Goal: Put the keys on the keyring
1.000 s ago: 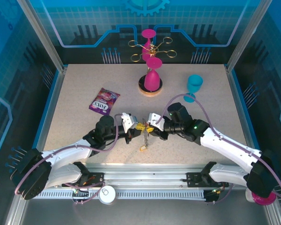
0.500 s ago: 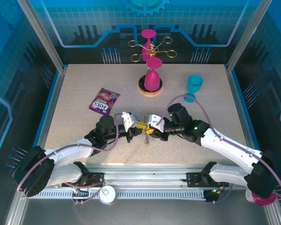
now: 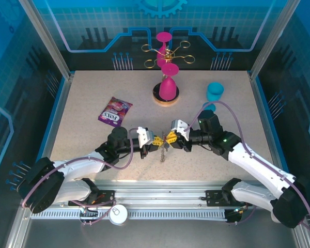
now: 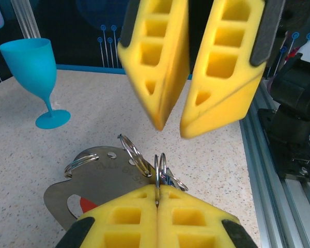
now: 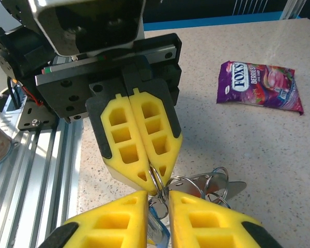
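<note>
My left gripper (image 3: 155,140) and right gripper (image 3: 171,138) meet tip to tip near the table's front middle. In the left wrist view my left gripper (image 4: 157,192) is shut on a thin silver split ring (image 4: 160,165) that is linked to more rings and a flat metal plate (image 4: 95,173) with a red tag. In the right wrist view my right gripper (image 5: 158,199) stands narrowly open around the ring cluster (image 5: 194,183). A key with a blue tag (image 5: 156,227) shows in the gap. A short chain (image 3: 163,153) dangles below the fingertips. The dark oval loop is hidden.
A purple snack packet (image 3: 114,111) lies to the left and behind. A pink goblet on a round base (image 3: 167,90) stands at the back middle, and a blue goblet (image 3: 214,93) at the back right. The metal rail (image 5: 36,170) runs along the table's near edge.
My right gripper has shifted slightly right and both have stayed tip to tip. The chain and tags still hang about as low as a second ago.
</note>
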Controlling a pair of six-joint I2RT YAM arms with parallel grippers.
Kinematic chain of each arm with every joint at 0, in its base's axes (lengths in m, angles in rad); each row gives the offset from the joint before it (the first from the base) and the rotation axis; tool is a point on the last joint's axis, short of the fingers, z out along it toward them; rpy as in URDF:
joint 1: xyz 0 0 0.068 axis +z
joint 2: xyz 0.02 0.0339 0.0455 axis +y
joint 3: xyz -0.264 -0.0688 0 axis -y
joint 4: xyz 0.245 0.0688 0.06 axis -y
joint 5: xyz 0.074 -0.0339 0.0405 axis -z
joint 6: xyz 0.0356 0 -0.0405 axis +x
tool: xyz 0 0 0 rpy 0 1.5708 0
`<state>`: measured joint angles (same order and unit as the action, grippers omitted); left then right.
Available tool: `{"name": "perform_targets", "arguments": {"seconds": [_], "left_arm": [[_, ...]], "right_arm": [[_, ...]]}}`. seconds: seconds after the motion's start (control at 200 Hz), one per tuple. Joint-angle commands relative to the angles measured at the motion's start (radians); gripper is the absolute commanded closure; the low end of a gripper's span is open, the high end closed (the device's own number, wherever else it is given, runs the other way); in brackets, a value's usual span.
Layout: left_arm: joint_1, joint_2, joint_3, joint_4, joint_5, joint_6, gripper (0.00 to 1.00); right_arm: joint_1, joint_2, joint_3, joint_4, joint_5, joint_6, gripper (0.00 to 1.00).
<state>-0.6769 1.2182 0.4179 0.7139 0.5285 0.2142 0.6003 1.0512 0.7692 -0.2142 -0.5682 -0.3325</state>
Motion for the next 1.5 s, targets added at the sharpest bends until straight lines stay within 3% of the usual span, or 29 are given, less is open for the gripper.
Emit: {"name": "perform_targets", "arguments": {"seconds": [0.0,0.205,0.475,0.55,0.655,0.71,0.84,1.001,1.321,1.496], "left_arm": [[0.005,0.006,0.013,0.059,0.058,0.031,1.00],[0.006,0.013,0.014,0.074,0.104,0.028,1.00],[0.006,0.025,0.014,0.111,0.116,0.015,1.00],[0.006,0.028,0.015,0.120,0.120,0.009,1.00],[0.005,0.031,0.014,0.122,0.115,0.006,1.00],[0.006,0.032,0.013,0.118,0.089,-0.001,1.00],[0.005,0.014,0.023,0.039,0.035,0.011,0.79],[0.005,-0.023,0.070,-0.161,0.024,0.078,0.77],[0.005,-0.034,0.129,-0.321,0.027,0.146,0.83],[0.002,-0.033,0.148,-0.358,0.045,0.170,1.00]], "right_arm": [[-0.004,0.016,0.005,0.015,-0.037,0.000,0.79],[-0.002,0.046,0.016,-0.007,-0.027,-0.013,0.76],[0.004,0.082,0.036,-0.034,-0.103,-0.033,0.78],[0.007,0.091,0.039,-0.038,-0.115,-0.035,0.84],[0.006,0.088,0.041,-0.033,-0.118,-0.038,1.00],[0.007,0.086,0.045,-0.044,-0.112,-0.046,1.00],[0.010,0.079,0.072,-0.096,-0.060,-0.072,1.00],[0.055,0.102,0.159,-0.249,0.092,-0.166,1.00],[0.174,0.202,0.300,-0.435,0.307,-0.282,1.00],[0.208,0.253,0.362,-0.498,0.335,-0.310,1.00]]}}
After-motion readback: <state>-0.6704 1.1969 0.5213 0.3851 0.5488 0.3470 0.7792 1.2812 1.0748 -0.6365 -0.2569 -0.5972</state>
